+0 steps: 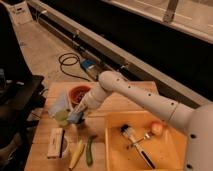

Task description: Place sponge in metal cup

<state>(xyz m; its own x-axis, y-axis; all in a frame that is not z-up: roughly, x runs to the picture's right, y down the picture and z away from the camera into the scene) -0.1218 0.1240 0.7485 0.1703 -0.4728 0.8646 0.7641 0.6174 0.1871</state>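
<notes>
Wooden tabletop point(115, 107) fills the lower half of the view, with a concrete floor, a coiled black cable point(70, 64) and a long dark rail behind it.

Nearest, along the front edge, lie a white-and-black brush point(56, 143), a yellow piece point(76, 152) and a green one point(90, 150), side by side and apart from the work. To the right sits a yellow tray point(115, 150) holding a second brush point(135, 142) and a peach-coloured fruit point(157, 128).

Further in, the gripper point(77, 116) points down at the table's left-middle, the white arm point(145, 100) reaching in from the right. The sponge point(75, 118), blue, shows at the fingertips, which have opened to let it go; I judge it was held low and upright so it could drop straight in. The cup point(80, 121) shows only as a dark shape directly beneath, so the sponge looks at its mouth or just above; whether it has touched the rim I cannot tell.

Just left stands a translucent green cup point(61, 116), close enough to be bumped. Behind, an orange bowl point(80, 93) sits near the arm.
</notes>
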